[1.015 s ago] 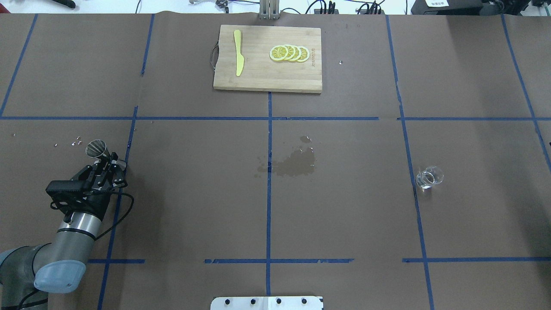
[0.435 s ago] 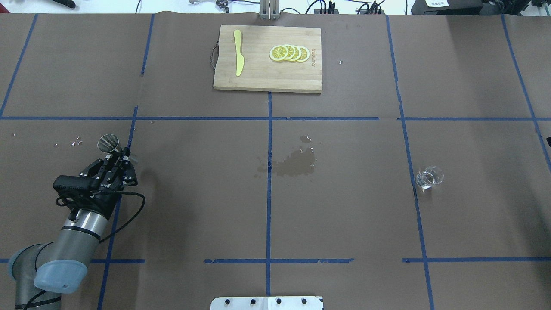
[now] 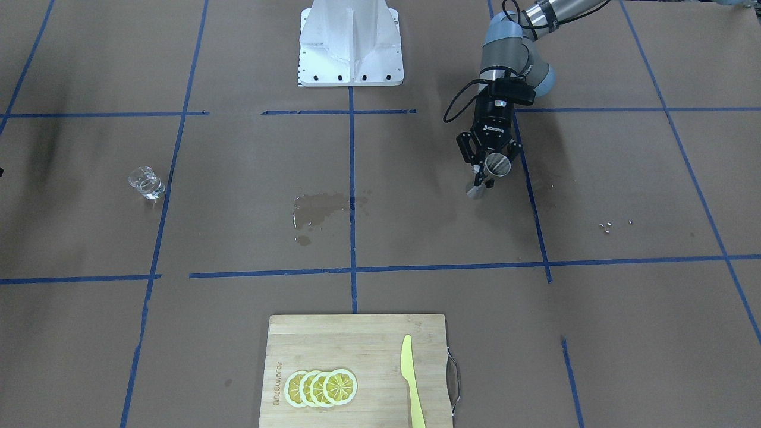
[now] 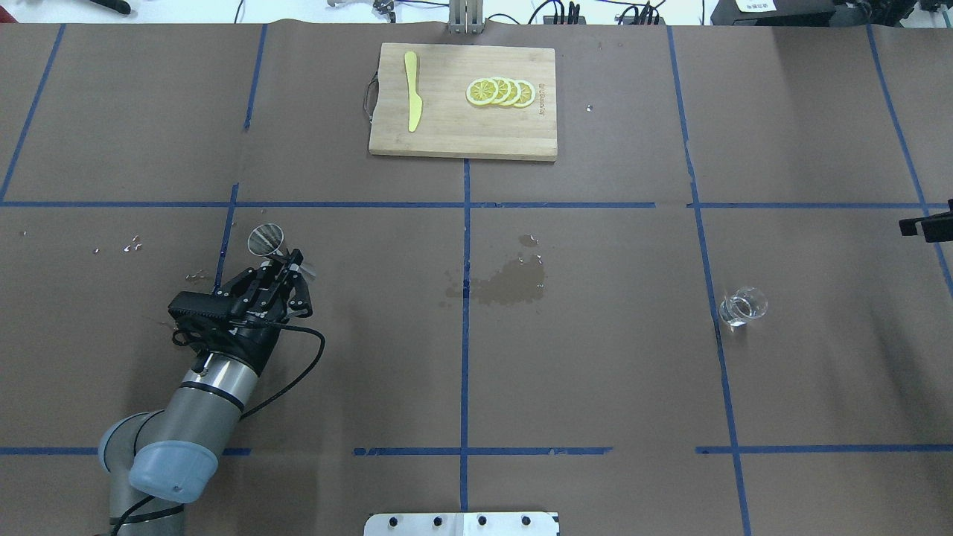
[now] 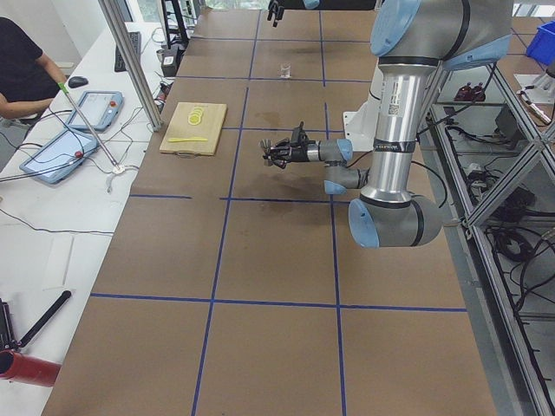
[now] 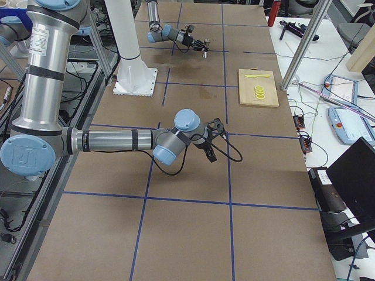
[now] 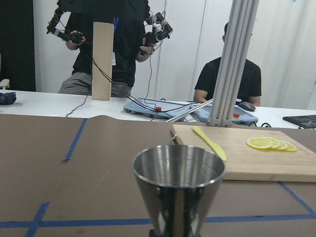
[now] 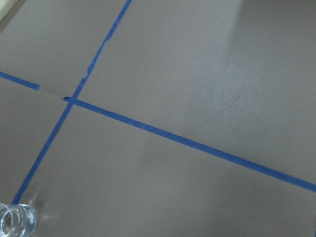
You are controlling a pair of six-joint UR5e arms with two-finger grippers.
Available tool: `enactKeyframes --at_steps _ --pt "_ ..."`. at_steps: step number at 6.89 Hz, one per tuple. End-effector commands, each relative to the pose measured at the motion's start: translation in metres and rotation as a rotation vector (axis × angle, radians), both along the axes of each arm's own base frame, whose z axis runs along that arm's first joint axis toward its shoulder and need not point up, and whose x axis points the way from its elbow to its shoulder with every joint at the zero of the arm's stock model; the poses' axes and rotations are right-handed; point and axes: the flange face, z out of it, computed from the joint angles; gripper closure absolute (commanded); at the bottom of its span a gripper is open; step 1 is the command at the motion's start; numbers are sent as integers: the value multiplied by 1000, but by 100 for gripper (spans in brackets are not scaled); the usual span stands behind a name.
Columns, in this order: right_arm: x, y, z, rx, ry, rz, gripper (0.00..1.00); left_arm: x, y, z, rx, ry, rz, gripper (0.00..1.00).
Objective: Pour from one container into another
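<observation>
My left gripper (image 4: 285, 266) is shut on the waist of the silver jigger (image 4: 266, 238) and holds it above the left half of the table. The jigger (image 3: 497, 166) is tilted in the front-facing view. In the left wrist view the jigger (image 7: 177, 185) fills the foreground with its open cup up. The clear glass (image 4: 742, 305) stands alone on the right half, and shows too as the glass (image 3: 145, 182) and the glass (image 8: 17, 221). Only a black part of my right gripper (image 4: 922, 225) shows at the right edge, well away from the glass. That gripper is open.
A wooden cutting board (image 4: 447, 134) with lemon slices (image 4: 500, 92) and a yellow knife (image 4: 412, 91) lies at the far middle. A wet stain (image 4: 506, 286) darkens the table's centre. Small bits (image 4: 132, 244) lie at the left. People stand beyond the far edge.
My left arm has carried the jigger to the right and slightly forward, past the blue tape line. A part of my right gripper has come in at the right edge. The glass has not moved.
</observation>
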Motion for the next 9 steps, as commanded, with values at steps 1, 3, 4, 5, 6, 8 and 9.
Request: enactKeyframes --at_steps 1,3,4,5,6,8,9 --pt "-55 11 -31 -10 -78 61 0 14 -1 -28 34 -32 20 100" --pt "-96 30 -66 -22 -130 79 0 11 -16 -38 47 -41 31 100" --pt "-116 40 -82 -66 -171 111 3 12 -15 -43 55 -35 33 100" --pt "-142 57 -89 -54 -166 136 2 23 -19 -74 67 13 30 100" --pt "-166 72 -97 -53 -176 173 2 33 -20 -80 67 17 31 100" --pt "-205 100 -106 4 -166 265 2 41 -21 -87 69 23 32 100" --pt "-217 122 -92 69 -107 334 2 51 -22 -80 63 7 33 100"
